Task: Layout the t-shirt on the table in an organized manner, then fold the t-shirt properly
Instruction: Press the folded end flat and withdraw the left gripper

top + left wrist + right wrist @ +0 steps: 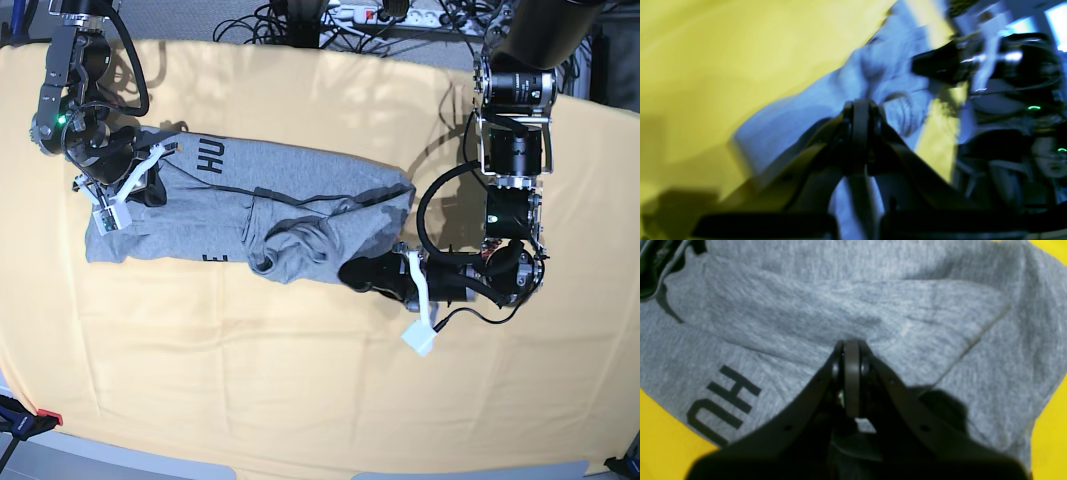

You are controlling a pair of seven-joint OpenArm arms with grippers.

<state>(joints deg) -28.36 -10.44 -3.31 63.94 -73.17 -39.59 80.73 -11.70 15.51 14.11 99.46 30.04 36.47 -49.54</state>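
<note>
The grey t-shirt (290, 190) lies crumpled lengthwise across the yellow table (300, 380), bunched in folds near its middle. Black lettering (210, 155) shows near its left end. My right gripper (150, 190) hovers above that left end. In the right wrist view its jaws (851, 345) are shut on nothing above the t-shirt (806, 313) beside the letters (723, 400). My left gripper (352, 272) is at the shirt's lower right edge. The blurred left wrist view shows it (861, 103) shut, with the t-shirt (790, 123) gathered at its tip.
Cables and a power strip (380, 15) run along the table's far edge. A red clamp (30, 420) sits at the near left corner. Bare yellow cloth (250, 400) spreads in front of the shirt, and the other arm (1007, 66) appears dark in the left wrist view.
</note>
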